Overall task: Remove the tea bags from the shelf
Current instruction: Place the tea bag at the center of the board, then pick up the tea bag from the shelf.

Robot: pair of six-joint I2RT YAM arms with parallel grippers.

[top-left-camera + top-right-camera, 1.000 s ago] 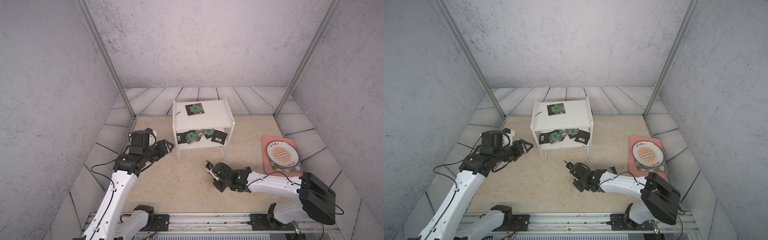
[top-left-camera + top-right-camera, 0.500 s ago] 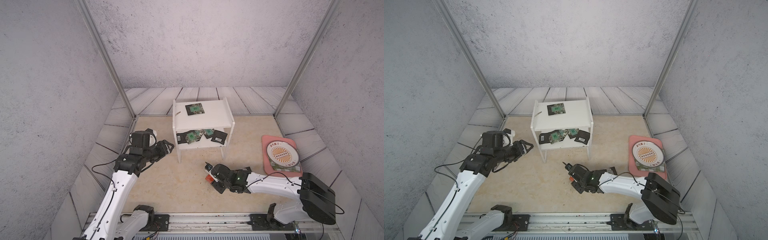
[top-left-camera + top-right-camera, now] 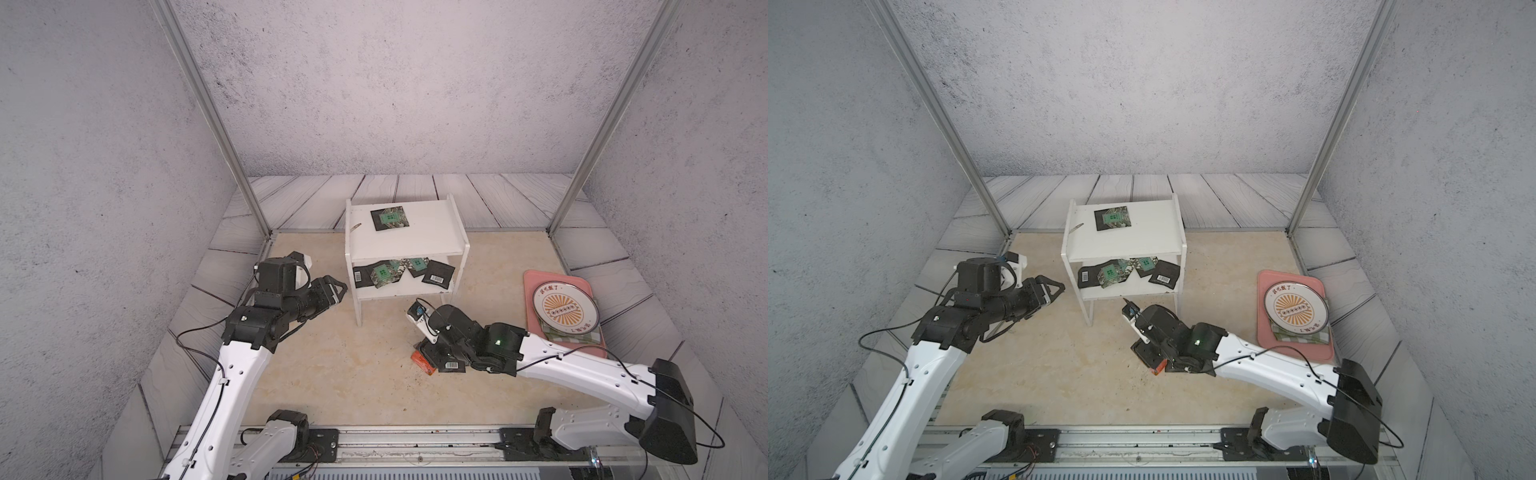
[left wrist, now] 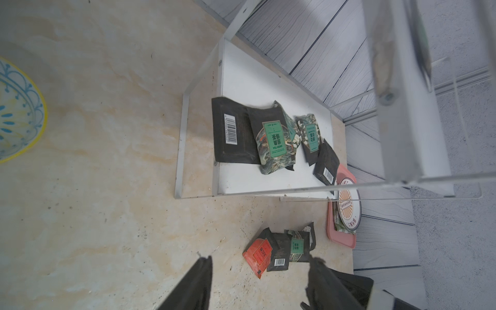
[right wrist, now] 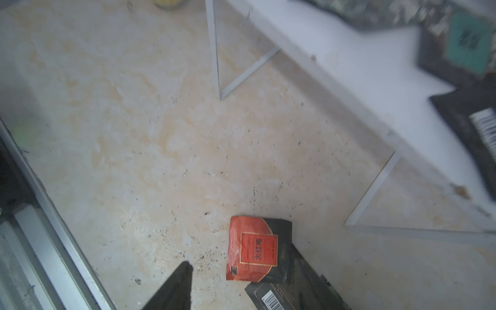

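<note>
The right gripper [image 3: 429,352] is spread above a red tea bag [image 3: 422,361] lying loose on the floor [image 3: 332,365], low and right of the middle in a top view. The left gripper [image 3: 340,287] is spread too and holds nothing. More tea bags [image 3: 399,272] sit on the shelf [image 3: 419,243] in the middle

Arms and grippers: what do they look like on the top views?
The left arm and right arm match: white tapered links, black joints and wrists, thin black cables alongside. The left gripper and right gripper have black fingers, with a white camera block by each. A green light glows on the right arm.
</note>
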